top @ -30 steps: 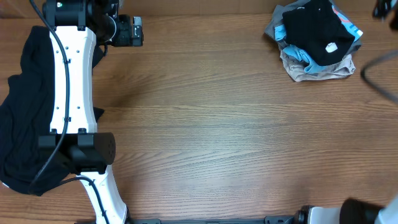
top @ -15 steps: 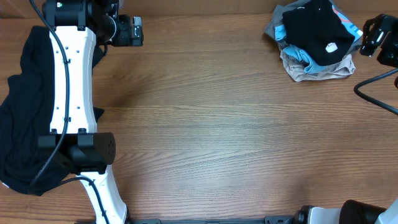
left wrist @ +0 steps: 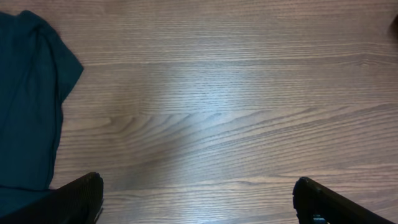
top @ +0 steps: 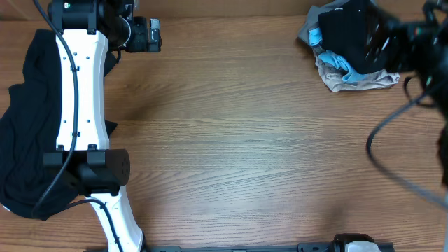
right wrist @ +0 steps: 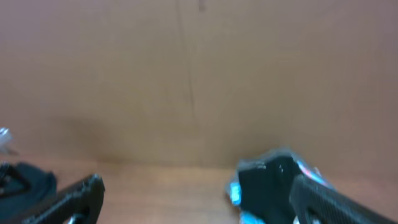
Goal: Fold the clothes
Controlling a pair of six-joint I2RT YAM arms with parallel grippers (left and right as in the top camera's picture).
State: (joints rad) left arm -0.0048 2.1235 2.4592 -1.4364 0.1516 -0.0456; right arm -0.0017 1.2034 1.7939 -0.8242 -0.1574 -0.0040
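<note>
Clothes [top: 343, 66] lie heaped at the surface's [top: 245, 140] far right corner, right jaws apart above them (likely to pick one); left jaws apart, empty.

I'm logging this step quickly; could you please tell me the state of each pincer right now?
Left pincer: open, holding nothing.
Right pincer: open, holding nothing, though the view is blurred.

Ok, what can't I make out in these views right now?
- Clothes pile: overhead, its right side is behind the blurred right arm.
- Black garment: overhead, middle covered by the left arm, left edge cuts it off.
- Right wrist view: motion blur smears the pile; bottom edge crops it.
</note>
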